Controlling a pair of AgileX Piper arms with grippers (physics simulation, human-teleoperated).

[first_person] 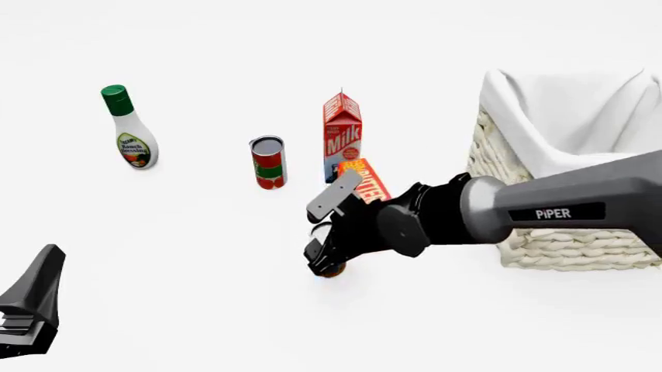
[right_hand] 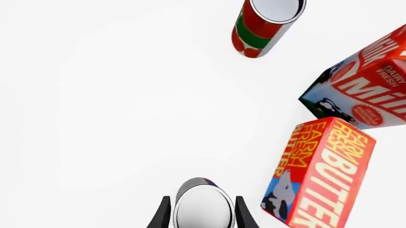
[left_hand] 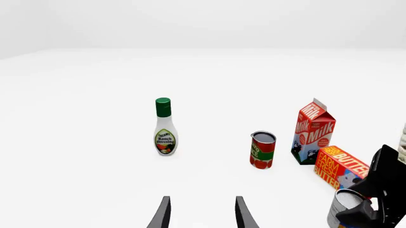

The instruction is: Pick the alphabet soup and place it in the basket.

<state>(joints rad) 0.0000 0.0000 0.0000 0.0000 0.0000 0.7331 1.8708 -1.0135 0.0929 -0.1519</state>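
Observation:
The alphabet soup (right_hand: 203,206) stands upright on the table, its pale silvery top showing between my right gripper's fingers (right_hand: 165,214). My right gripper (right_hand: 203,217) is open and straddles the can, one finger on each side. In the front view the gripper (first_person: 329,260) covers most of the can (first_person: 332,270), which stands left of the basket (first_person: 538,232). The can also shows in the left wrist view (left_hand: 344,205). My left gripper (left_hand: 203,216) is open and empty, low at the near left (first_person: 39,283).
A ranch dressing bottle (first_person: 129,132) stands far left. A red-and-green can (first_person: 267,163), a milk carton (first_person: 343,136) and a butter box (first_person: 364,180) stand just beyond the soup; the butter box is close beside my right gripper.

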